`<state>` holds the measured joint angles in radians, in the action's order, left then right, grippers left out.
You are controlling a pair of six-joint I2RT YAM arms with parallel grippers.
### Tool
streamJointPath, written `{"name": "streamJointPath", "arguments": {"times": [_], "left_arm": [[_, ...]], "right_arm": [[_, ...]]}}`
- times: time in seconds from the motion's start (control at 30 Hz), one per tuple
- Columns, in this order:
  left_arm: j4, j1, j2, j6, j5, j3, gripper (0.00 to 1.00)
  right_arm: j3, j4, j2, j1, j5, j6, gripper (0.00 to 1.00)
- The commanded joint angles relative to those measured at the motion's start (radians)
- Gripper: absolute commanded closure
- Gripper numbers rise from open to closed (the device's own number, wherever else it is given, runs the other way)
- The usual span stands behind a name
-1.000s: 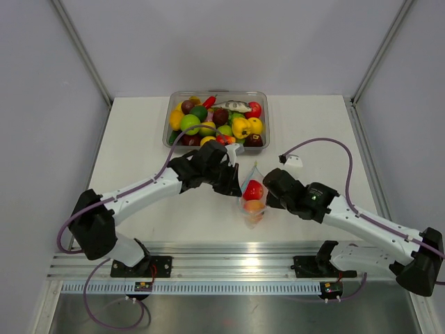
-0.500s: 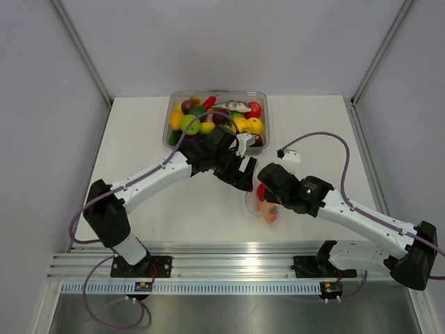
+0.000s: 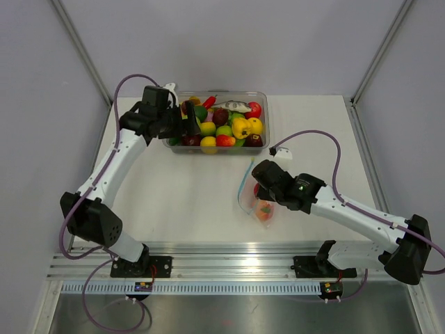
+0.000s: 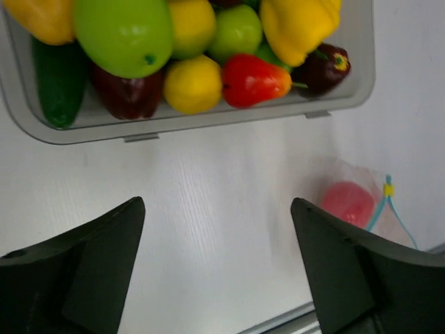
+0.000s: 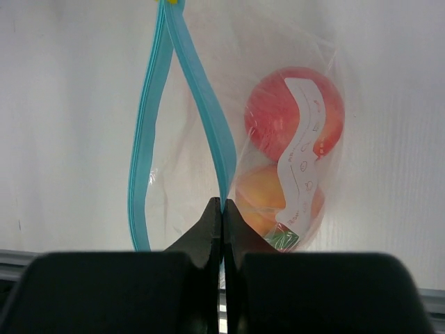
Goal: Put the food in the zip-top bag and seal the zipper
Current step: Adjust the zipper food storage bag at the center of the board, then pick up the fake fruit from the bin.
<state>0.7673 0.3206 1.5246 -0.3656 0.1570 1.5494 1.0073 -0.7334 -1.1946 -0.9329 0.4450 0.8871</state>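
Zip-top bag lies on the white surface, on the near side of the clear tub of toy fruit and level with the tub's right end, apart from it. Inside the bag sit a red round fruit and, on the side away from the tub, an orange one, touching each other. The teal zipper stands unsealed, its two strips bowed apart into a loop. The right gripper has its jaws pinched tight on one strip of the zipper, at the end farther from the tub. The left gripper hangs over the tub's left end, its jaws spread wide with nothing between them.
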Motion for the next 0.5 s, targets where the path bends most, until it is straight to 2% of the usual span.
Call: {"name": "streamJointPath", "arguments": {"times": [0.0,0.17,0.27,0.47], "left_arm": [[-0.013,-0.012,0.068,-0.065,-0.152,0.104,0.02],[-0.025,-0.035,0.233,-0.078,-0.263,0.231,0.01],[-0.022,-0.043,0.333,-0.085,-0.274,0.317,0.01],[-0.049,-0.043,0.430,-0.145,-0.307,0.373,0.02]], "right_arm": [[0.028,0.057,0.012,0.003,-0.022,-0.014,1.00],[0.031,0.058,0.009,0.005,-0.026,-0.022,1.00],[0.027,0.058,0.015,0.003,-0.031,-0.019,1.00],[0.005,0.086,0.039,0.005,-0.055,-0.019,1.00]]}}
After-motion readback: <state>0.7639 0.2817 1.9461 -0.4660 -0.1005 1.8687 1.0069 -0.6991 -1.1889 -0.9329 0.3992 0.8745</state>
